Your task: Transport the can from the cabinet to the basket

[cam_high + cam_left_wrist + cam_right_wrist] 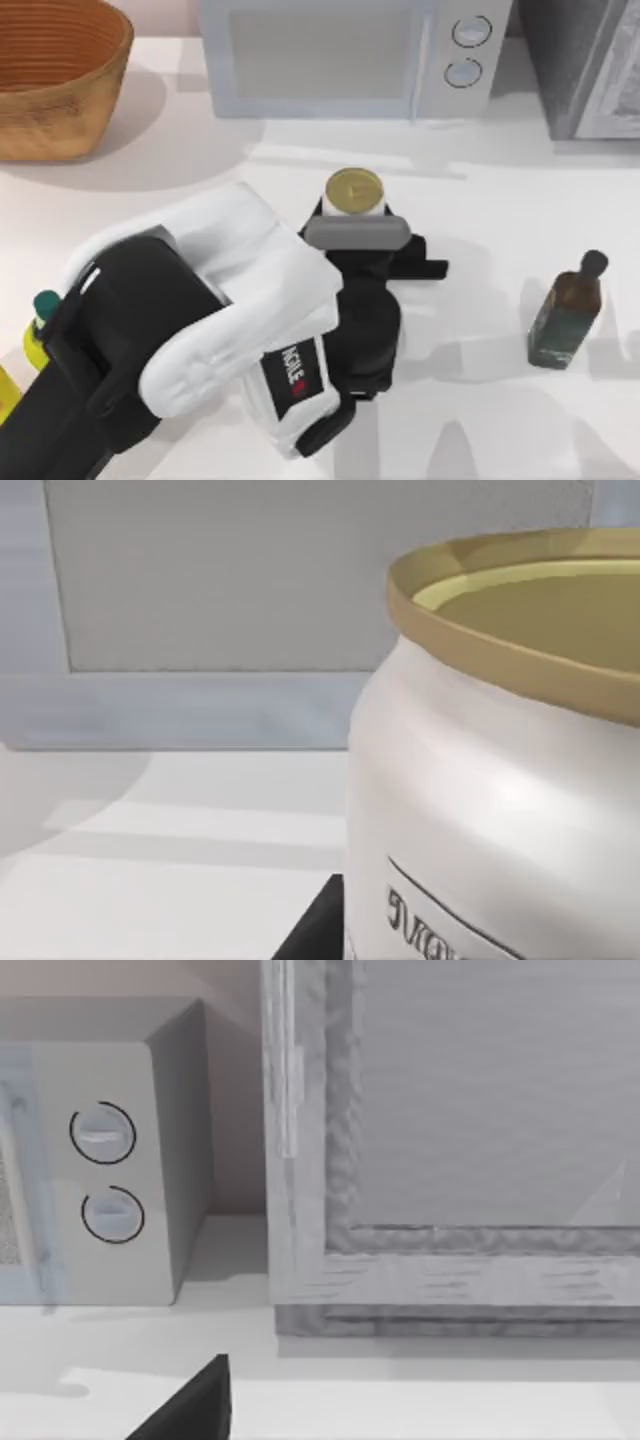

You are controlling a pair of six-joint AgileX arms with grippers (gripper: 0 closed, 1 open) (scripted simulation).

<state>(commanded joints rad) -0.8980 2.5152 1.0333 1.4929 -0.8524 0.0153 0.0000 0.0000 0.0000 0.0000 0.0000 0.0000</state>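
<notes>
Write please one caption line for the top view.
Left arm's tool at the can, in front of the microwave; basket far left.

cans: one
baskets: one
microwaves: one
cabinets: one
bottles: two

The can sits right up against the left tool, its white side and dull gold rim close to the lens. Beyond it spreads the white tabletop, backed by the microwave with its pale door panel.
</notes>
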